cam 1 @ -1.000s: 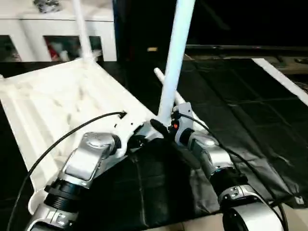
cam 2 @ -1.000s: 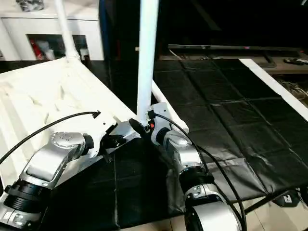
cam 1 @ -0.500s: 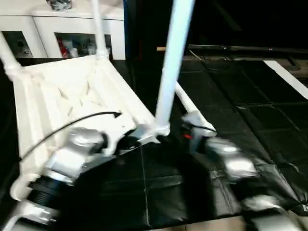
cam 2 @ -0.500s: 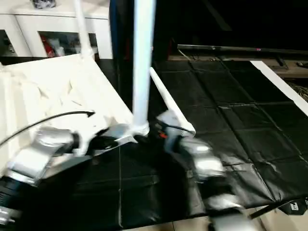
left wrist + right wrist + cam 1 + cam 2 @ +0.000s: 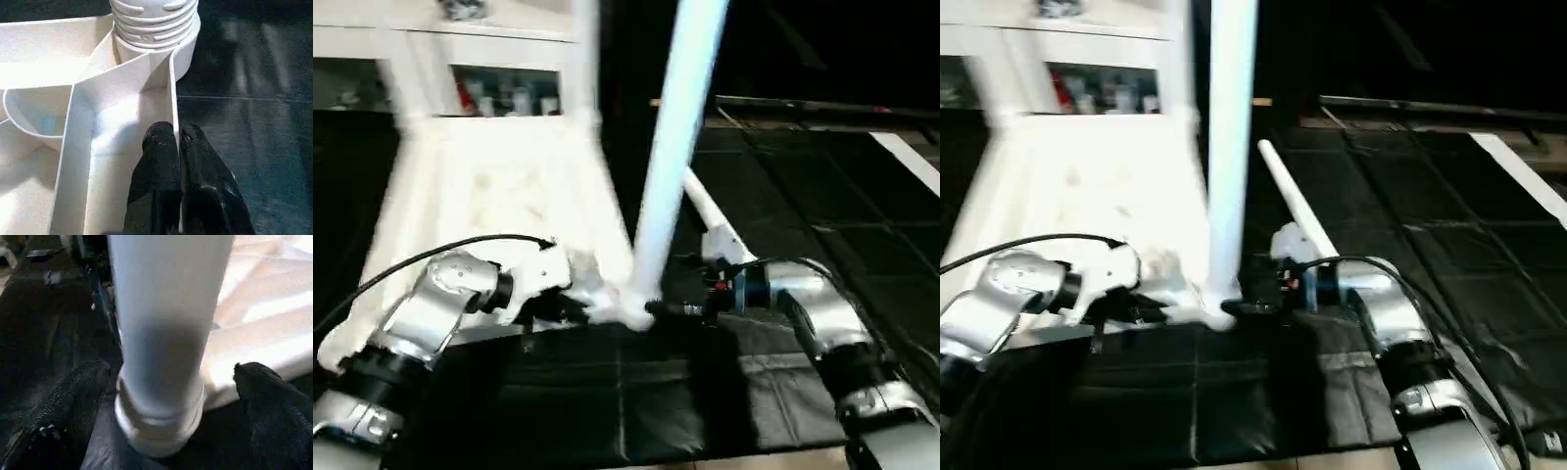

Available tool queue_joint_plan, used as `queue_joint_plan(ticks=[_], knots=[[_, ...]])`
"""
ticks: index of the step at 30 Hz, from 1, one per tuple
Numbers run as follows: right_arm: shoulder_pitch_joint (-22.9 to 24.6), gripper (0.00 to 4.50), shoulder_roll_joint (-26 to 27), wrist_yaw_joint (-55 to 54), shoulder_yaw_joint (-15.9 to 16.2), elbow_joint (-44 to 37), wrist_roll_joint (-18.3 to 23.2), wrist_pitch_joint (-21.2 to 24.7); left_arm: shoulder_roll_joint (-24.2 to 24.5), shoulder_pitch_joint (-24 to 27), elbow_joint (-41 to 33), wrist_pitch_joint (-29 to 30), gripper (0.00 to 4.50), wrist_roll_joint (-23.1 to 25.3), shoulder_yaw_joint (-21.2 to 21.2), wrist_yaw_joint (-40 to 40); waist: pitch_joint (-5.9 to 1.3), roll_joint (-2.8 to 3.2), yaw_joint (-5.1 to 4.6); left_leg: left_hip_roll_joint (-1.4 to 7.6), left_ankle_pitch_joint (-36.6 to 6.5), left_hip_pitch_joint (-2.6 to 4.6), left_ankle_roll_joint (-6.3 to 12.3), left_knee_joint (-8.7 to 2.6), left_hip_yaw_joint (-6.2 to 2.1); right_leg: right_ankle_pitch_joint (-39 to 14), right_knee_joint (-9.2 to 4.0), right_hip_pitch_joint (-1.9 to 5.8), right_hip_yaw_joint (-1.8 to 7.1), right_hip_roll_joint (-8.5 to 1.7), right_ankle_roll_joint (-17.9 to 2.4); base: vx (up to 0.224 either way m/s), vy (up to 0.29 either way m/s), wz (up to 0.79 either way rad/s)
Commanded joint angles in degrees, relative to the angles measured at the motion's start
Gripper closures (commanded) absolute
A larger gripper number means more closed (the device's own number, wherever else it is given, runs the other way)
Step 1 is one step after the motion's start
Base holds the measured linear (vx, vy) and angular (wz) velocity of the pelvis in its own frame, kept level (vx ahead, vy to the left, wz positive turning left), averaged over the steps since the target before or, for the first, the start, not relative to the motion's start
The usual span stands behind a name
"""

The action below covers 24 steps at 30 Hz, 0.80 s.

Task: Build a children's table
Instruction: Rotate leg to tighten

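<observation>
The white table top (image 5: 489, 186) lies upside down on the mat, ribbed underside up. One tapered leg (image 5: 671, 147) stands upright in the near right corner socket (image 5: 154, 24). Two more legs (image 5: 1183, 59) rise at the far corners. A loose leg (image 5: 707, 213) lies on the mat beside the top. My left gripper (image 5: 177, 139) is shut on a thin upright wall of the top, close to that socket. My right gripper (image 5: 168, 382) is open, one finger (image 5: 83, 387) on each side of the upright leg's base (image 5: 161, 426), apart from it.
A white cabinet (image 5: 489, 59) with glass doors stands behind the table top. The black mat (image 5: 822, 196) spreads to the right, with a white strip (image 5: 911, 162) along its far right. A black cable (image 5: 431, 257) arches over my left forearm.
The whole picture has shifted, so the camera moved. My right forearm now reaches in from further right, its gripper still at the leg's base. My left gripper keeps its hold.
</observation>
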Motion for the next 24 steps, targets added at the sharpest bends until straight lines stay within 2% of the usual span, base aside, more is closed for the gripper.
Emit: queue_joint_plan(ticks=[1,4,8,9,12,15,18,19,24], knots=[[-1.0,0.09,0.0,1.7,1.1,1.1,-1.0,-1.6,-0.7,-2.1,-0.3,-2.8,4.50,-0.2,-2.7,-3.3,-3.93,0.98,-0.51,2.39,-12.6,1.34,0.69,-3.71,-0.30,-13.9,-4.24,2.23,4.01,-5.42,-9.8,0.000,0.000,0.00],[-1.1,0.09,0.4,3.9,2.3,1.4,-1.1,-1.7,-1.0,-2.9,0.8,-3.9,4.50,0.2,-3.2,-4.0,-4.04,0.97,-0.49,2.37,-12.6,0.92,0.58,-3.78,-0.42,-13.3,-4.01,2.64,4.00,-5.43,-9.7,0.000,0.000,0.00],[-1.2,0.09,0.5,5.4,2.9,1.7,-0.9,-1.8,-1.0,-3.3,1.9,-5.2,4.50,0.2,-3.5,-4.8,-4.03,0.90,-0.55,2.37,-12.6,0.83,0.58,-3.76,-0.45,-14.0,-4.07,2.66,4.06,-5.51,-9.3,0.000,0.000,0.00],[-1.2,0.35,0.5,5.6,3.0,2.0,-0.9,-2.0,-0.9,-3.5,2.2,-5.6,4.50,0.4,-3.6,-5.2,-4.07,0.90,-0.54,2.37,-12.5,0.84,0.58,-3.75,-0.47,-13.9,-4.03,2.70,4.06,-5.52,-9.3,0.000,0.000,0.00],[-1.7,0.49,0.7,6.4,2.8,3.5,-0.8,-2.3,-0.8,-3.9,3.2,-7.0,4.50,0.6,-3.9,-6.2,-4.07,1.00,-0.53,2.35,-12.3,0.82,0.53,-3.73,-0.45,-13.8,-4.03,2.68,4.06,-5.53,-9.5,0.000,0.000,0.00],[-1.9,0.86,0.5,7.1,2.6,4.1,-0.5,-2.4,-0.8,-4.1,3.8,-7.5,4.50,0.6,-4.0,-6.6,-4.08,1.02,-0.55,2.41,-12.6,0.83,0.49,-3.74,-0.48,-13.9,-4.00,2.71,4.03,-5.49,-9.6,0.000,0.000,0.00],[-1.7,0.97,0.2,8.1,2.7,3.8,0.0,-1.6,-0.8,-4.5,4.6,-8.1,4.50,0.6,-4.2,-6.9,-4.07,1.08,-0.51,2.39,-12.6,0.81,0.54,-3.72,-0.46,-13.8,-3.98,2.72,4.02,-5.47,-9.7,0.000,0.000,0.00],[-1.6,1.21,0.1,8.2,2.7,3.8,0.0,-1.5,-0.8,-4.5,4.7,-8.2,4.50,0.6,-4.2,-6.9,-4.11,1.08,-0.48,2.38,-12.4,0.83,0.57,-3.72,-0.47,-13.6,-3.97,2.73,4.00,-5.43,-9.7,0.000,0.000,0.00],[-1.5,1.59,0.0,8.8,2.6,4.1,0.0,-1.2,-0.8,-4.7,5.3,-8.7,4.50,0.7,-4.2,-7.3,-4.10,1.10,-0.41,2.42,-12.9,0.88,0.37,-3.72,-0.47,-13.7,-3.97,2.70,4.00,-5.49,-9.9,0.000,0.000,0.00]])
